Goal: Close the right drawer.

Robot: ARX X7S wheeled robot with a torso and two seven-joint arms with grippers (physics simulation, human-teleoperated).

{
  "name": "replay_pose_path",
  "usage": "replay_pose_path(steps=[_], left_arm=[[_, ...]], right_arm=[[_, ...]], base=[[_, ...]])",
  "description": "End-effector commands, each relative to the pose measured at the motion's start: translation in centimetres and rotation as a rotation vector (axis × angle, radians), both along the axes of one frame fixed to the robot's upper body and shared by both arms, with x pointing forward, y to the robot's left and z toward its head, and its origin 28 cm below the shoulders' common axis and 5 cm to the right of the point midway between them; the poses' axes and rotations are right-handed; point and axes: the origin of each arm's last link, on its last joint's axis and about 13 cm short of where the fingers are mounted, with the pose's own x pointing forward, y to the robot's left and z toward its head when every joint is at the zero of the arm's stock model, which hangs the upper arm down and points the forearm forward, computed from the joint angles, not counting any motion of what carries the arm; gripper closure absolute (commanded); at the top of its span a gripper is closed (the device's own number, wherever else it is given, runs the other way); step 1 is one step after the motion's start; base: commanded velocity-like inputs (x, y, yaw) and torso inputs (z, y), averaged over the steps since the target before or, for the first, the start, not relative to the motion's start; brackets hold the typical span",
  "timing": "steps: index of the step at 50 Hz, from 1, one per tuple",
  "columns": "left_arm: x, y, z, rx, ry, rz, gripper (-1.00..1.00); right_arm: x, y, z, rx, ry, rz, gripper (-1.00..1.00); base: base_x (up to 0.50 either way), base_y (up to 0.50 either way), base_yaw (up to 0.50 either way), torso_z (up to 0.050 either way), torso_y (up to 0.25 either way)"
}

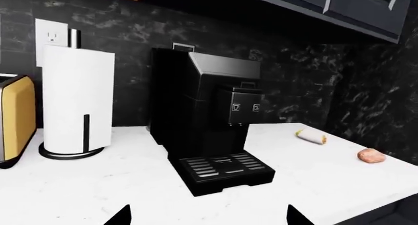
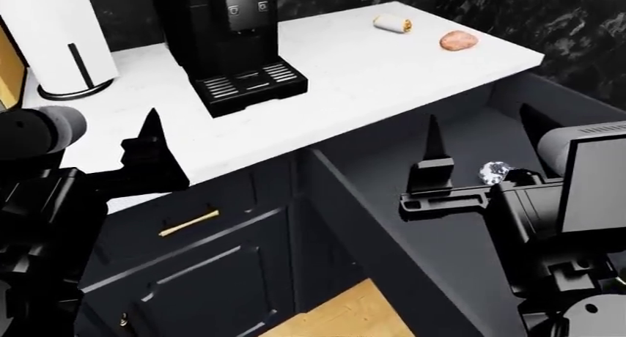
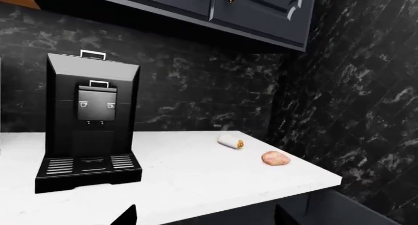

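Right drawer (image 2: 411,205) front cut off below; small shiny object (image 2: 494,172) inside, unidentifiable.

A white marble-look countertop (image 2: 372,66) runs in front of me along a black marbled wall, ending in a corner. A black coffee machine (image 2: 230,40) stands near the middle of it, its drip tray (image 2: 249,84) facing me. Beside the machine, toward my left, an upright paper towel roll (image 1: 77,100) sits on a round black-based holder, and just beyond that a yellow-sided toaster (image 1: 14,118) rests at the edge of my left wrist view. Toward my right, well apart from the machine, two small food items lie near each other: a pale wrapped roll (image 2: 393,23) and a pinkish lump (image 2: 456,40).
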Motion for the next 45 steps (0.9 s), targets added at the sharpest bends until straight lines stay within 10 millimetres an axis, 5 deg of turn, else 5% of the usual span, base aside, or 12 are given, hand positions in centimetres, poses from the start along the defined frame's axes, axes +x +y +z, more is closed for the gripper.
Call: replay_pose_path(steps=[1,45], left_arm=[[-0.02,0.04,0.04,-0.003,0.000,0.002,-1.00],[-0.07,0.05,0.08,-0.010,-0.001,-0.001,-1.00]], right_arm=[[-0.06,-0.06,0.05,0.002,-0.002,-0.001,-1.00],[-0.19,-0.16,0.25,-0.002,-0.010,-0.003,-1.00]], base=[[0.00,0.00,-0.50,0.000,0.000],[0.00,0.00,-0.50,0.000,0.000]])
